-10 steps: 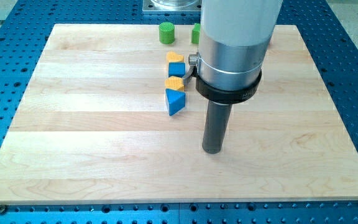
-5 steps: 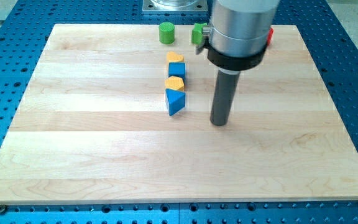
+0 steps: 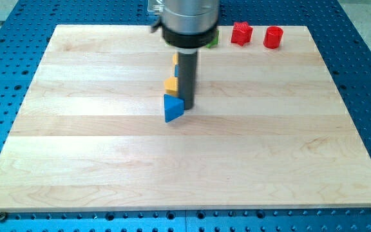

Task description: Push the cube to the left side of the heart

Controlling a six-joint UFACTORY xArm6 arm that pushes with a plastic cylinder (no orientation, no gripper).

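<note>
The small blue wooden cube hides behind my dark rod, near twelve o'clock on the pale wooden board (image 3: 76,161). My tip (image 3: 187,105), bare, with no jaws, touches the blue triangular block (image 3: 172,108). The cube looks light, rigid and slick; I'd push its flat face squarely.

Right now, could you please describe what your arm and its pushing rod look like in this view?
My arm shows as a wide silvery metal cylinder entering from the view's top, ending in a black collar. Below it hangs a straight dark grey rod, round and plain, down to my tip. No cables or markings are visible.
</note>
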